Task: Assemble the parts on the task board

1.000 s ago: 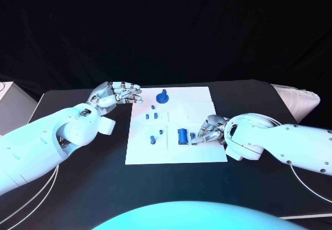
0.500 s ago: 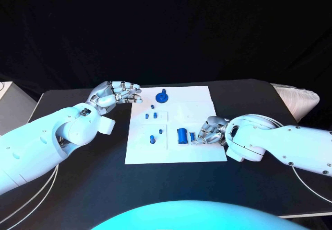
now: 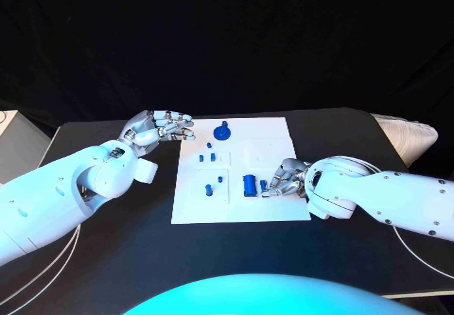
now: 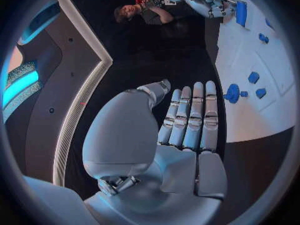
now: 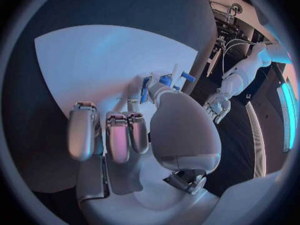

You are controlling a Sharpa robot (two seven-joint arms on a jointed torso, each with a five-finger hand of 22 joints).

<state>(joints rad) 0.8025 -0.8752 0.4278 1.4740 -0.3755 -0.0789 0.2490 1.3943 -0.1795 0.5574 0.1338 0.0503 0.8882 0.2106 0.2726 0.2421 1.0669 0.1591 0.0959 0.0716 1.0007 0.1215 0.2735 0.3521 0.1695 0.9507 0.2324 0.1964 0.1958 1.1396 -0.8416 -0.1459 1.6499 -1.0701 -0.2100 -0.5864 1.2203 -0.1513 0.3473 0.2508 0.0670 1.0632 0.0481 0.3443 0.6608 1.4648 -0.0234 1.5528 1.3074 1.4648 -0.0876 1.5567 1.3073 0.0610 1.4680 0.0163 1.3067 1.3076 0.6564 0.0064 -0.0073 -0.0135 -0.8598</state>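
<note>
Little has moved since the earlier frames: the right hand (image 3: pixel 283 178) has kept its place at the right side of the task board (image 3: pixel 279 210), its forearm shifting only slightly, and the left hand (image 3: pixel 157 128) hovers as before, just off the board's far left corner. From the picture's left edge the left arm reaches across the black worktop (image 3: pixel 113 249); its hand is raised, palm turned toward the board, with the fingers (image 4: pixel 195 116) lying straight and side by side in the left wrist view, holding nothing. From the right edge the right arm comes in low, its hand bent down above the board, fingertips beside the largest blue part (image 3: pixel 250 185). In the right wrist view three fingers (image 5: pixel 119 135) curl in while the others reach toward small blue pieces (image 5: pixel 166 80); whether they pinch anything I cannot tell. That large part is an oblong block lying flat, its long axis running away from the robot, just right of the board's centre line, in its near half. At the far edge lies a round blue disc (image 3: pixel 222 134) with a short stub pointing away from the robot. Smaller blue pegs (image 3: pixel 208 157) lie in a cluster near the board's centre-left, and another peg (image 3: pixel 209 190) lies nearer the robot. White and rectangular, the board lies flat at mid-worktop.
</note>
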